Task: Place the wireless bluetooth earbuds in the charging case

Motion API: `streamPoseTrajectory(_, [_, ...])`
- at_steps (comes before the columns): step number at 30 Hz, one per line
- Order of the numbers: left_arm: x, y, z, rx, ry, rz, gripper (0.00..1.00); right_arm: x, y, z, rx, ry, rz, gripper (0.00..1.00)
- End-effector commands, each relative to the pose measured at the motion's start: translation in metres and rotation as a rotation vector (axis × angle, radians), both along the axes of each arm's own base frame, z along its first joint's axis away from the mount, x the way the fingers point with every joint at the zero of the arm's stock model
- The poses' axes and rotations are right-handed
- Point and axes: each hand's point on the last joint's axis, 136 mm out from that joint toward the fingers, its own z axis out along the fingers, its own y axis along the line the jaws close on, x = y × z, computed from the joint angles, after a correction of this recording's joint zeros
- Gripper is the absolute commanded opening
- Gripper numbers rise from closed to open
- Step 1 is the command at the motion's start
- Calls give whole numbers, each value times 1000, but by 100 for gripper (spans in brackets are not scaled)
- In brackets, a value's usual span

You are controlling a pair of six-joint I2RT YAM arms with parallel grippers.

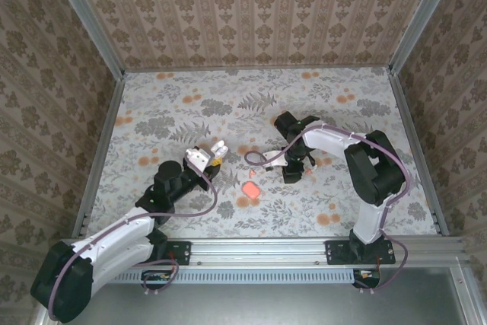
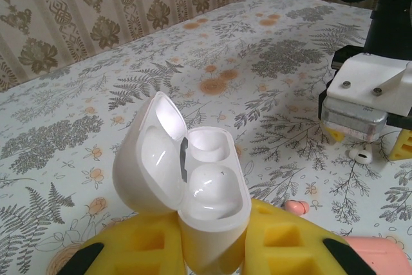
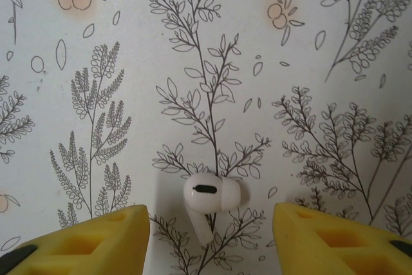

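On the floral tablecloth, walled by damask wallpaper, the left gripper clamps the open white charging case at near left. The right gripper, jaws apart, straddles a white earbud lying mid-table.

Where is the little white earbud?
In the right wrist view, the earbud lies on the flowery table between the yellow fingers of the right gripper, touching neither.
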Motion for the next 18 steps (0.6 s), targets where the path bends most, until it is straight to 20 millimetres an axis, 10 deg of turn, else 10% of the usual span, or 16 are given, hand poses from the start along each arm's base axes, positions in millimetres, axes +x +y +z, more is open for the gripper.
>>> streamPoseTrajectory(1, [-2, 0, -1, -17, 15, -12, 10, 1, 7, -4, 11, 1, 21, 53])
streamPoseTrajectory(18, [-2, 0, -2, -17, 21, -9, 10, 1, 3, -13, -27, 10, -13, 28])
